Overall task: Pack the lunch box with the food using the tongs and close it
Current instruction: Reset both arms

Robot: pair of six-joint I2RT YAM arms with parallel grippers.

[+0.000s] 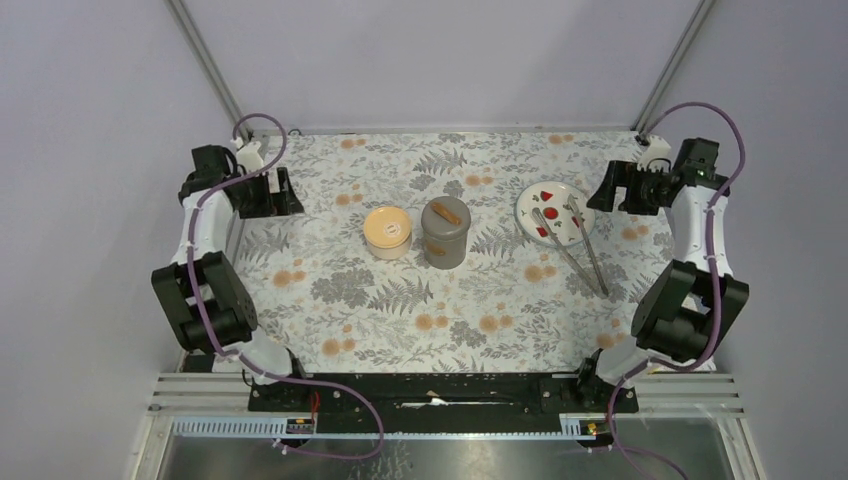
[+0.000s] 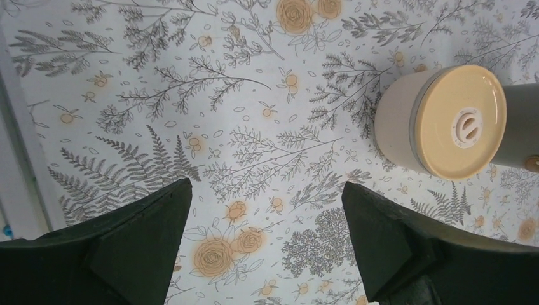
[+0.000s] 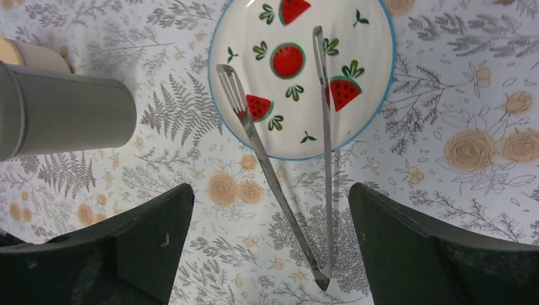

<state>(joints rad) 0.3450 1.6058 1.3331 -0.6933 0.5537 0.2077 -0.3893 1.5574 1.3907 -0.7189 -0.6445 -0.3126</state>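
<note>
The silver tongs (image 1: 580, 263) lie with their tips on the white plate (image 1: 563, 192) and their joined end on the cloth toward the near right. In the right wrist view the tongs (image 3: 269, 166) run from the plate (image 3: 368, 57) down between my fingers, untouched. My right gripper (image 1: 625, 190) (image 3: 270, 187) hangs open above them. The cream lunch box (image 1: 388, 232) (image 2: 454, 124) stands mid-table with its lid on. My left gripper (image 1: 272, 200) (image 2: 267, 184) is open and empty over bare cloth, left of it. No loose food shows; the plate carries only printed watermelon pictures.
A grey cylindrical container (image 1: 445, 238) (image 3: 63, 114) stands right beside the lunch box, with an orange-brown bar across its top. The floral cloth covers the table, with frame posts at the back corners and both arm bases at the near edge.
</note>
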